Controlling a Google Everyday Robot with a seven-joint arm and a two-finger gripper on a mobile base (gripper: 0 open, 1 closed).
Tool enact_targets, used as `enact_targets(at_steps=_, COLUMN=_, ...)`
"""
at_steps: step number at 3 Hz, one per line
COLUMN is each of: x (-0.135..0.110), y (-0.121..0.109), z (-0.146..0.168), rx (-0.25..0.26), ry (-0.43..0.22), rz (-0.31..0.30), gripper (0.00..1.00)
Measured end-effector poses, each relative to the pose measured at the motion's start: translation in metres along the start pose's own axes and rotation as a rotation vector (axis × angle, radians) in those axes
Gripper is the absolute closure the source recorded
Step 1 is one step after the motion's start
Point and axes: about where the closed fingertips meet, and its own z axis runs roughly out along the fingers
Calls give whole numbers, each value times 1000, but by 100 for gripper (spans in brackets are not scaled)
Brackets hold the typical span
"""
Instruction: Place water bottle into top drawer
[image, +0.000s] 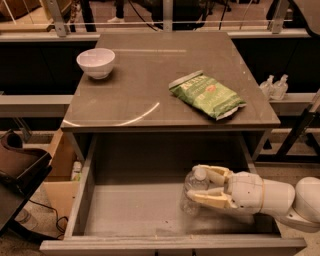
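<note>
Gripper (201, 185), entering from the right, fingers clasped around the upright water bottle (189, 189) inside the open top drawer (130, 212), right side. Tabletop (140, 80) above: green snack bag (206, 95), white bowl (96, 62).

The gripper (194, 183) filled the 4 o'clock corner of the top drawer (81, 196), its fingers clasped on the water bottle (188, 202). The drawer floor from 6 round to 12 o'clock lay open. The table (150, 75) overhung the back, carrying a bowl (95, 62) at 10 o'clock and a chip bag (206, 95) at 2 o'clock.
</note>
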Motion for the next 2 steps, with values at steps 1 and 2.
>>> enact_targets(at_steps=1, x=1, y=1, z=-6, rx=11, ry=2, rz=2, gripper=0)
enact_targets(at_steps=2, x=1, y=1, z=-6, rx=11, ry=2, rz=2, gripper=0)
